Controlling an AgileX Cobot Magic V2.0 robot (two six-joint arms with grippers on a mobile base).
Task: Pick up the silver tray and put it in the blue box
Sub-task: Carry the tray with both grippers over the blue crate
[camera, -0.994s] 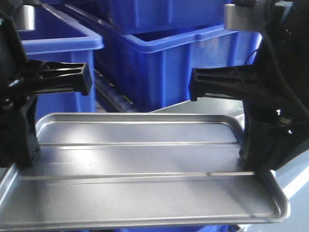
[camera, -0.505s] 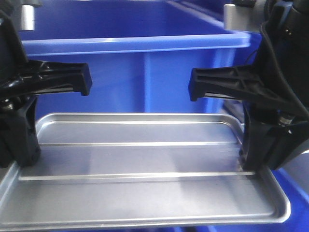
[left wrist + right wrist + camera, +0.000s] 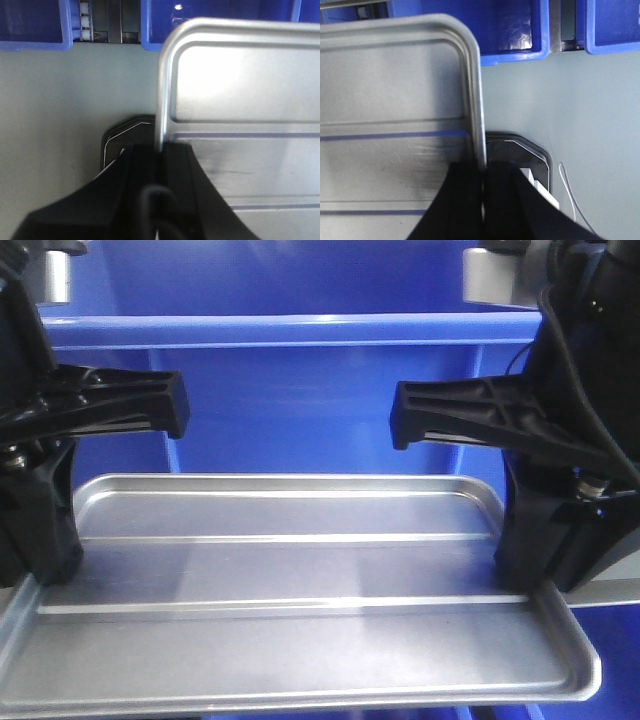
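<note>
My left gripper (image 3: 161, 150) is closed to a sliver on the left short rim of the silver tray (image 3: 290, 640). In the left wrist view the rim runs straight into the narrow slot between the two black fingers. My right gripper (image 3: 483, 172) is pinched the same way on the opposite short rim, with the metal edge sandwiched between its fingers. The tray spans the gap between the two grippers, roughly level, and its two long ridges run from one gripper across to the other. Just past the tray's far edge, ahead of both grippers, the blue box (image 3: 300, 410) fills the front view. The tray is on the near side of its wall, not inside it. Under each gripper the wrist cameras show a pale grey surface (image 3: 580, 110). Beyond the tray's corners at the far side are more blue crates (image 3: 30, 25) with a gap between them
</note>
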